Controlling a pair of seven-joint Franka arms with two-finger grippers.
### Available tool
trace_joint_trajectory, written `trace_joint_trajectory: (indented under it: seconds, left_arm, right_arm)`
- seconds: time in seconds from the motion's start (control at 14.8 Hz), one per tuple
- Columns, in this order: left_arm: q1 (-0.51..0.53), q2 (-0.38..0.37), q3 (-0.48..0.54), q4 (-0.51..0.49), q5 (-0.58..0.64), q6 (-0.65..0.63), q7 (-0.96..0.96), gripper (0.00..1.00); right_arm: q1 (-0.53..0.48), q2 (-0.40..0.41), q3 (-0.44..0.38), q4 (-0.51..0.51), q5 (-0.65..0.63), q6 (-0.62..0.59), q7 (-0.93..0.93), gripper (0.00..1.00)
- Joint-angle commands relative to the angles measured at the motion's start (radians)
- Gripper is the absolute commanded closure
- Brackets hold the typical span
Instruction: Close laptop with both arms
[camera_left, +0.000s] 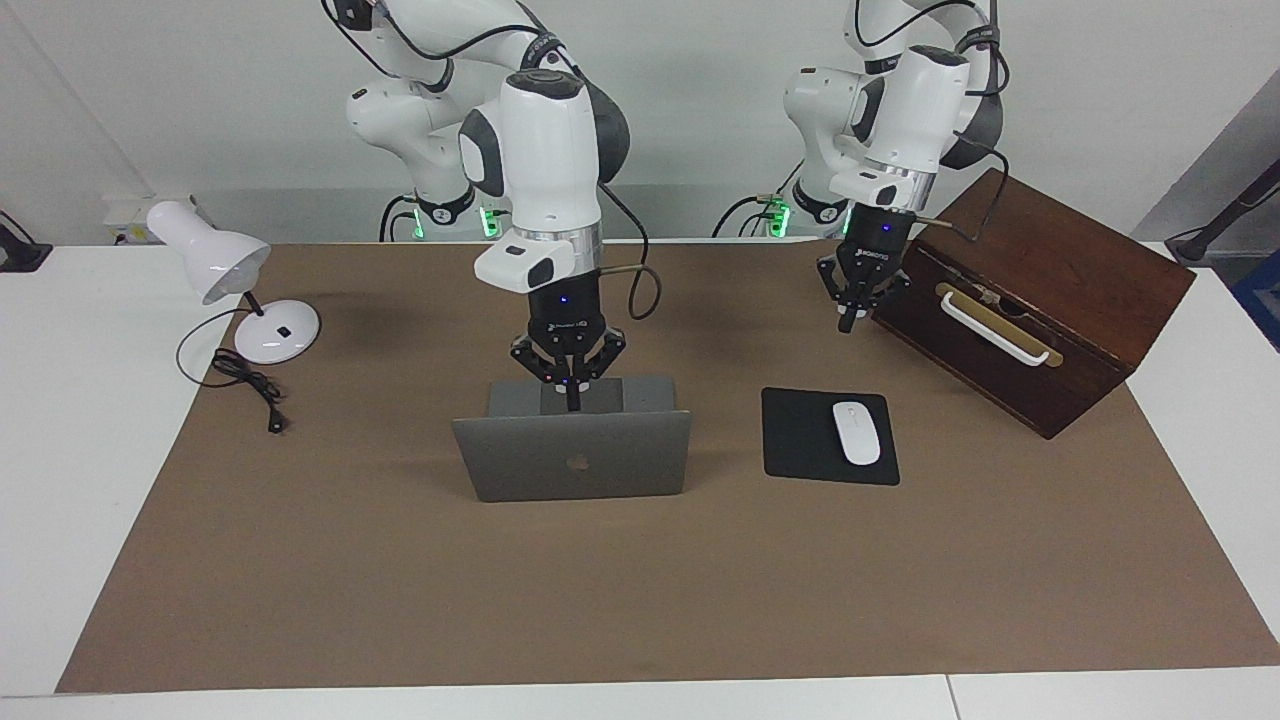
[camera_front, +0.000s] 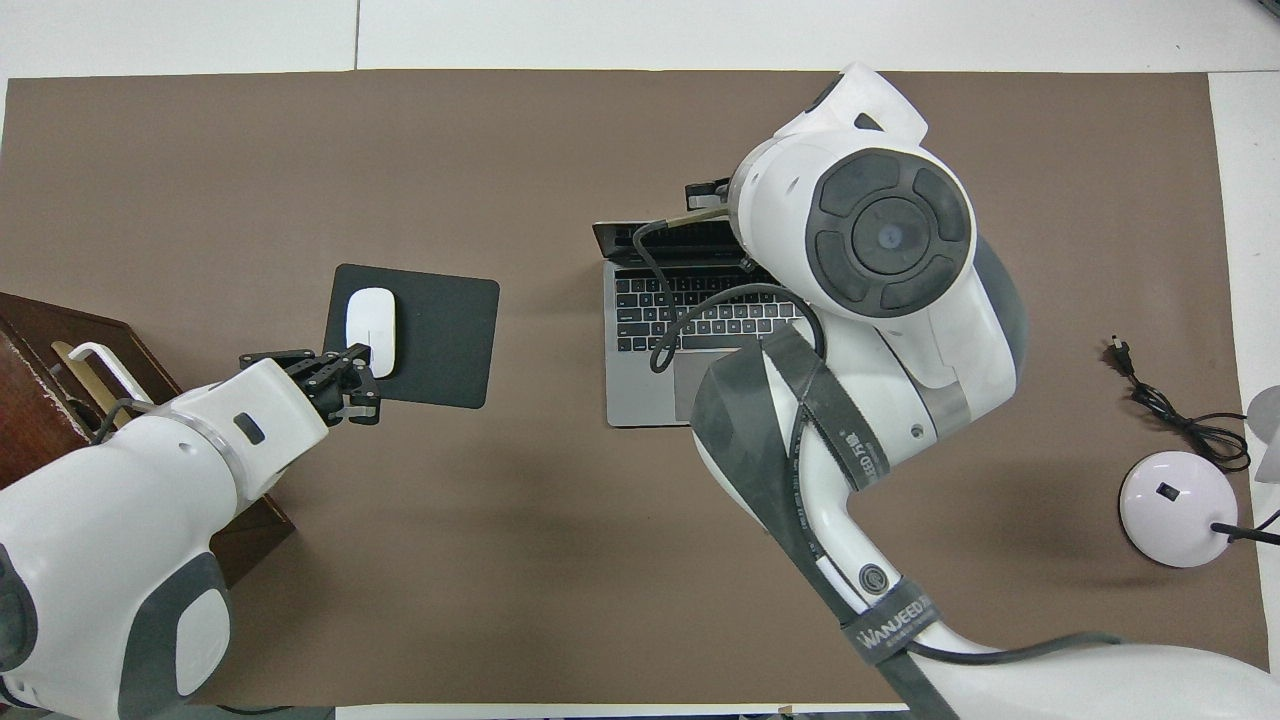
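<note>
Silver-grey laptop (camera_left: 572, 455): open, lid upright under my right gripper (camera_left: 571, 404).
Right fingers: pressed together.
Left gripper (camera_left: 848, 322): raised beside the wooden box (camera_left: 1040, 300); fingers pressed together.

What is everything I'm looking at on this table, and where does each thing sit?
laptop: one, silver-grey, open, mid-table on the brown mat.
brown mat: one, brown, covering most of the white table.
mouse pad: one, black, beside the laptop toward the left arm's end.
mouse: one, white, lying on the mouse pad.
wooden box: one, dark brown with a white handle, tilted, at the left arm's end.
desk lamp: one, white, at the right arm's end, its black cord trailing beside it.
right gripper: black, fingers together, over the laptop's keyboard just above the lid's top edge.
left gripper: black, fingers together, up in the air beside the wooden box.
</note>
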Motion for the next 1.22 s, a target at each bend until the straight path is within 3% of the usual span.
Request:
trace_joint_trajectory:
  seconds: [0.0, 0.41, 0.68, 0.88, 1.15]
  left_arm:
    - [-0.062, -0.030, 0.013, -0.082, -0.010, 0.102, 0.001, 1.00]
    - [-0.164, 0.033, 0.013, -0.165, -0.010, 0.326, -0.033, 1.00]
    - [-0.229, 0.169, 0.013, -0.173, -0.010, 0.506, -0.056, 1.00]
    - [-0.264, 0.266, 0.013, -0.167, -0.010, 0.619, -0.070, 1.00]
    - [-0.304, 0.345, 0.014, -0.153, -0.010, 0.708, -0.076, 1.00]
  right_arm:
    - [-0.012, 0.013, 0.002, 0.011, -0.015, 0.015, -0.022, 1.00]
    - [-0.084, 0.042, 0.000, 0.017, -0.004, 0.072, -0.090, 1.00]
    - [-0.094, 0.068, 0.000, 0.026, 0.000, 0.099, -0.105, 1.00]
    - [-0.093, 0.073, 0.000, 0.039, 0.080, 0.099, -0.105, 1.00]
    - [-0.094, 0.074, 0.000, 0.039, 0.085, 0.099, -0.107, 1.00]
